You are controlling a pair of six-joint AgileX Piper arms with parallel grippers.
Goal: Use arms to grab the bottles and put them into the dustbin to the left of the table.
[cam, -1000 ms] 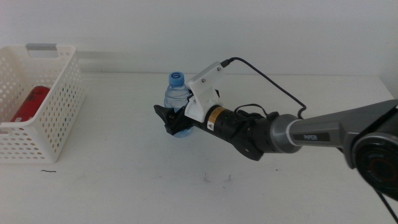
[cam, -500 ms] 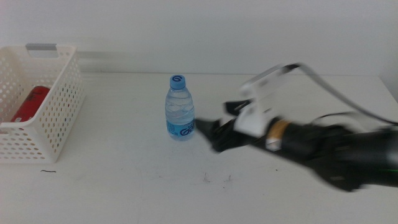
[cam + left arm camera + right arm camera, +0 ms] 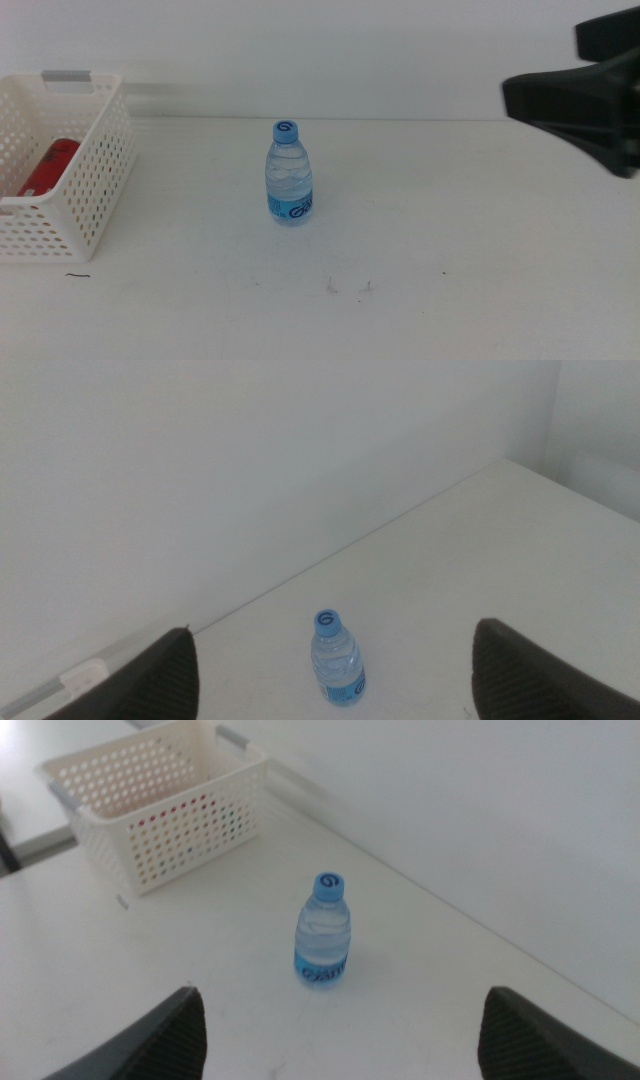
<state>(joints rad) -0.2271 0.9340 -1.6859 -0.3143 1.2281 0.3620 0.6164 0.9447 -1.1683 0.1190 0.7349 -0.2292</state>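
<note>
A clear water bottle with a blue cap stands upright on the white table, free of both grippers. It also shows in the left wrist view and the right wrist view. The white perforated dustbin stands at the left with a red can inside. My right arm is a dark blur high at the right, far from the bottle; its gripper is open and empty. My left gripper is open and empty, far back from the bottle, and out of the middle view. The tea bottle is out of view.
The dustbin has a grey handle strip on its far rim. A white wall runs behind the table. Small dark specks lie near the table's front.
My right gripper was around the water bottle, then let it go and drew back right and up. The bottle stays standing in about the same spot.
</note>
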